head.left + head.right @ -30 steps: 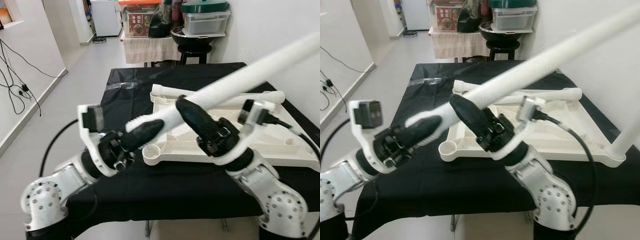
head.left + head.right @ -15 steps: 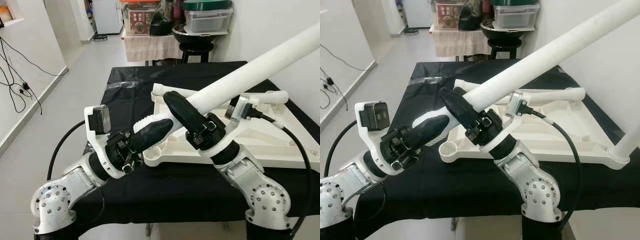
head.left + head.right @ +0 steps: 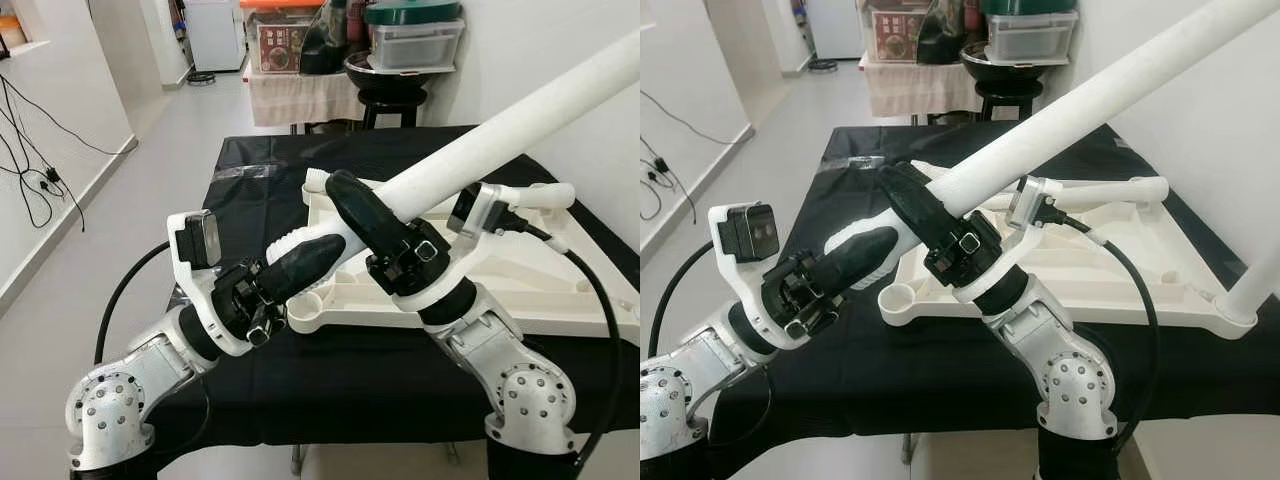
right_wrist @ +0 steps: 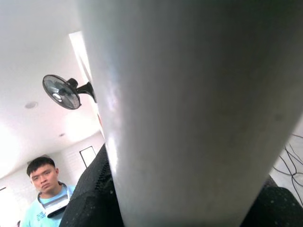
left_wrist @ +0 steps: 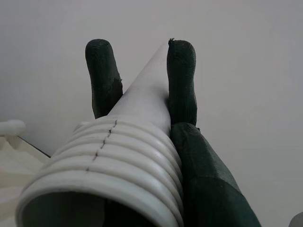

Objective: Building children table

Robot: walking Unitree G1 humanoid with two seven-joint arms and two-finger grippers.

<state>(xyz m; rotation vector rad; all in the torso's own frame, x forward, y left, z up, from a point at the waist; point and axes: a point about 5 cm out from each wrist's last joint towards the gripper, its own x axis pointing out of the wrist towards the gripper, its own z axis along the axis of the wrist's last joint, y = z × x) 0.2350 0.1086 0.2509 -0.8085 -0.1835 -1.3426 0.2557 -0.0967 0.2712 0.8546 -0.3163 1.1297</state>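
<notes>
A long white table leg (image 3: 500, 140) slants from low on the left up to the far right. Its ribbed screw end (image 5: 118, 156) sits in my left gripper (image 3: 305, 265), which is shut on it with one black finger (image 5: 102, 71) on each side. Higher up the same leg, my right gripper (image 3: 345, 200) is shut around it. The leg's end hangs well above the upturned white tabletop (image 3: 540, 290), near its vacant corner socket (image 3: 305, 310). Another leg (image 3: 1250, 290) stands in the near right corner. A further white tube (image 3: 540, 195) lies along the far edge.
The tabletop rests on a table draped in black cloth (image 3: 260, 170). Behind it stand a stool (image 3: 385, 100) and stacked storage boxes (image 3: 410, 40). Cables (image 3: 40, 180) hang against the wall at the left. A white wall is close on the right. A person (image 4: 45, 198) is in the right wrist view.
The leg has shifted a little: my left gripper has moved slightly, and the leg's tilt is nearly the same. Both grips hold as before.
</notes>
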